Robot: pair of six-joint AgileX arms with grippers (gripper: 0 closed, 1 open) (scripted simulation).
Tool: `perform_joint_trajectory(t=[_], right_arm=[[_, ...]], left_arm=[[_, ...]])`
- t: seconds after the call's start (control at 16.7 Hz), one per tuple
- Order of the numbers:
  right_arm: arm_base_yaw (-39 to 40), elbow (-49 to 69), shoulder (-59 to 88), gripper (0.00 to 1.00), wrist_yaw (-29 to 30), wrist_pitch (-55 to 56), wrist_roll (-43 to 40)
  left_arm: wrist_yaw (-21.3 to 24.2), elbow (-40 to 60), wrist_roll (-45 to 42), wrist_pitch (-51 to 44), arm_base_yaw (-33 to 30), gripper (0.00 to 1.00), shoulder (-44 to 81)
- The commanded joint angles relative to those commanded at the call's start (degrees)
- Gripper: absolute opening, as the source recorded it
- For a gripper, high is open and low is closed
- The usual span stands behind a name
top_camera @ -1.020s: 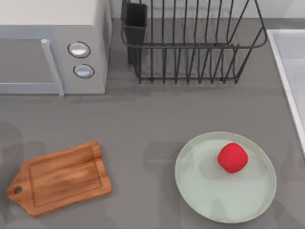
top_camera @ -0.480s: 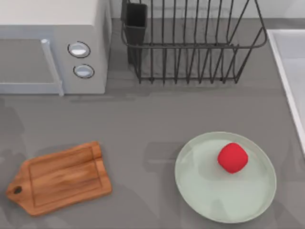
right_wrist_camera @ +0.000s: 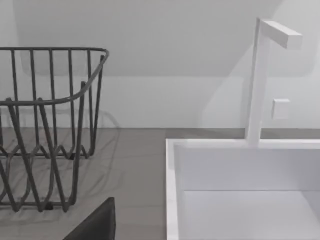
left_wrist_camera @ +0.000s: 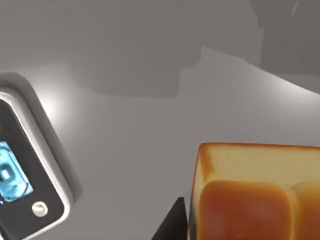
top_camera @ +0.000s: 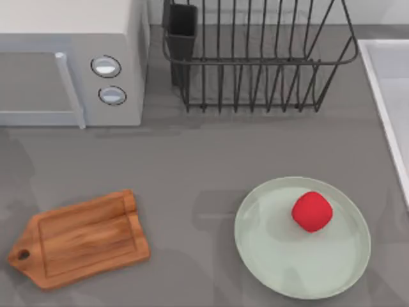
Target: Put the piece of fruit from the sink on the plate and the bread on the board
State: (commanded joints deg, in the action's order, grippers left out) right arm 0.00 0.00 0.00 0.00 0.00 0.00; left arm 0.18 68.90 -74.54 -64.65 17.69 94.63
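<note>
One plate, one board, one fruit, one loaf.
The round mint-green plate (top_camera: 302,238) sits near the tabletop's front right corner, carrying the blocky red fruit (top_camera: 312,211); the reddish-brown wooden board (top_camera: 78,239) lies bare front left. The golden-brown pull-apart bread (left_wrist_camera: 255,195) fills the left wrist view beside a dark finger (left_wrist_camera: 171,226); whether it is gripped I cannot tell.

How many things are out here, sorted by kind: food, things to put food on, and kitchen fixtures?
Food: 2, fruit, bread
Things to put food on: 2, plate, board
Fixtures: 3, microwave, rack, sink
Total: 7
</note>
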Motion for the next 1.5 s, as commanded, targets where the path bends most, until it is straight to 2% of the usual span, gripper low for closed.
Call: perform_joint_trajectory(t=[0.24,0.48,0.66,1.02,1.26,1.5], right_arm=[[0.00,0.00,0.00,1.00,0.00,0.00,0.00],[0.00,0.00,0.00,1.00,0.00,0.00,0.00],[0.00,0.00,0.00,1.00,0.00,0.00,0.00],[0.00,0.00,0.00,1.00,0.00,0.00,0.00],[0.00,0.00,0.00,1.00,0.00,0.00,0.00],[0.00,0.00,0.00,1.00,0.00,0.00,0.00]], left_arm=[[-0.76,-0.03,10.42,-1.11,-5.64,0.00,0.21],[-1.68,-0.37,30.44,-2.59,-14.35,0.00,0.70],[-2.14,-1.31,51.35,-3.58,-21.35,0.00,1.15],[-1.97,-4.88,99.96,-4.16,-32.90,0.00,1.65],[-1.35,-6.73,129.49,-3.13,-37.25,0.00,1.98],[-0.90,-8.05,154.18,-0.09,-38.61,0.00,1.03]])
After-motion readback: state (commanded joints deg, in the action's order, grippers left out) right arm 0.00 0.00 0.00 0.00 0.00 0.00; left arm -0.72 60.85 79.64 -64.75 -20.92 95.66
